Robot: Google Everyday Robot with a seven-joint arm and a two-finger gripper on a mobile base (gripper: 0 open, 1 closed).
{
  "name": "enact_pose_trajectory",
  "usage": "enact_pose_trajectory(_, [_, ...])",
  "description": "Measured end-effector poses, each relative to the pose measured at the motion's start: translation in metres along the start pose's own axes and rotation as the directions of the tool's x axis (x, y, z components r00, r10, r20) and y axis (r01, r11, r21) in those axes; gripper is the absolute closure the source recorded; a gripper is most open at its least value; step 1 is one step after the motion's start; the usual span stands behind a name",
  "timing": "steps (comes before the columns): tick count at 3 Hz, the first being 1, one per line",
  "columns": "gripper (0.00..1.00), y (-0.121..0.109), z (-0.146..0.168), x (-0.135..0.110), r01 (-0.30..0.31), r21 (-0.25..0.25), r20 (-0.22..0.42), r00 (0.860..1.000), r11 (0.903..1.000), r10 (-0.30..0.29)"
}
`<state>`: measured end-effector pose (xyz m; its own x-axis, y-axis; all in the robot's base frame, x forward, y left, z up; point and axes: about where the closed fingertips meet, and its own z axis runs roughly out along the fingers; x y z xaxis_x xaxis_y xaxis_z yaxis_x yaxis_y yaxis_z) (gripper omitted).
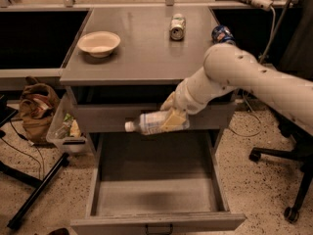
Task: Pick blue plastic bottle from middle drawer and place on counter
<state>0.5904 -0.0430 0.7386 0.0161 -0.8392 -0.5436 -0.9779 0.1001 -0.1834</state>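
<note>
- Middle drawer, wide grey metal tray (156,197): pulled fully out towards the viewer, which gives the arm room to reach in. Its dark handle is cut off at the lower frame edge.
- Blue plastic bottle, small, clear, with a white cap and pale label (149,123): held level in the air over the drawer's back edge. The cap points left, and the bottle sits just below the counter's front edge.
- Gripper, pale two-finger claw on a white arm (173,120): pinching the bottle's base half from the side, probably as the bottle lay. One finger crosses the label; the other is hidden behind it.
- Counter, broad flat grey top (146,62): the bottle is not yet on it.
- Cream bowl (99,43): near the left edge.
- Silver can (177,27): towards the far edge.
- Blue can (222,33): at the right edge, partly hidden by the arm.
</note>
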Motion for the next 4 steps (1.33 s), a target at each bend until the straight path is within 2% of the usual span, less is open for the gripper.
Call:
enact_pose_trajectory(2, [1.0, -0.064, -0.125, -0.049, 0.016, 0.073, 0.091, 0.996, 0.9972, -0.023])
enact_pose_trajectory(3, [1.0, -0.09, -0.152, -0.062, 0.01, 0.052, 0.141, 0.99, 0.9986, -0.017])
enact_pose_trajectory(4, [1.0, -0.12, -0.173, -0.068, 0.023, 0.098, 0.189, 0.981, 0.9949, -0.042])
